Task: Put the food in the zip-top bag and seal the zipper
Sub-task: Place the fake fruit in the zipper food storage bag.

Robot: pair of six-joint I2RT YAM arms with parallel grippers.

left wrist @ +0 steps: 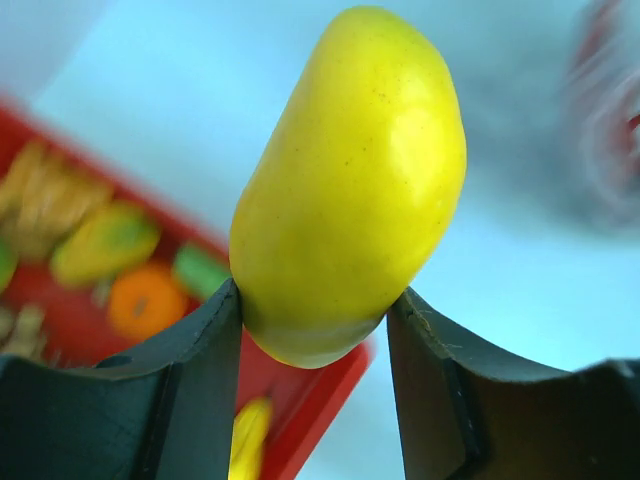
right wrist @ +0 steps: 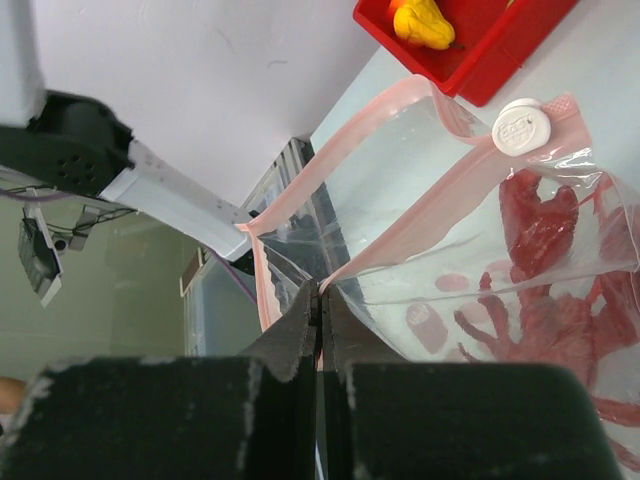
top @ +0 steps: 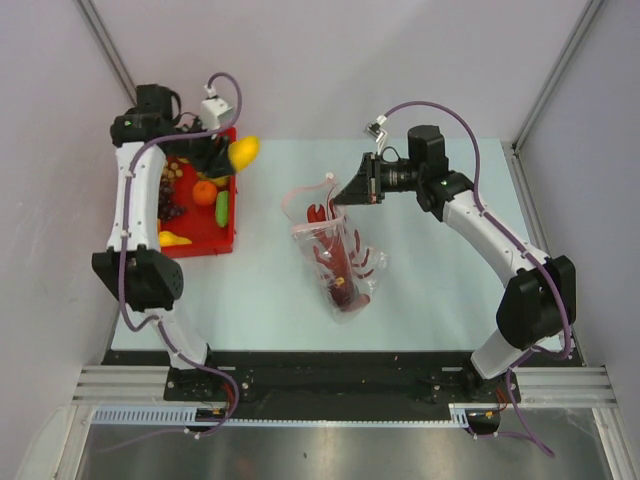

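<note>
Currently left hand [left wrist: 318,300] pinching yellow fruit [left wrist: 350,180]; right hand [right wrist: 322,295] clamped on zip-top bag [right wrist: 470,210] rim

Only lettering in sight: embossed marks on white round cap [right wrist: 523,127] by zip-top bag [right wrist: 420,180] mouth, too small to read. Nothing else legible.

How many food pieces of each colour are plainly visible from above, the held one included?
Yellow: 2 (yellow fruit in left gripper; yellow piece at red tray's near end)
Orange: 1 (orange piece)
Green: 1 (green piece)
Dark purple: 1 (grape bunch)
Red: 1 (lobster in zip-top bag)
Total: 6; paler pieces at the far end are too hidden to count.
</note>
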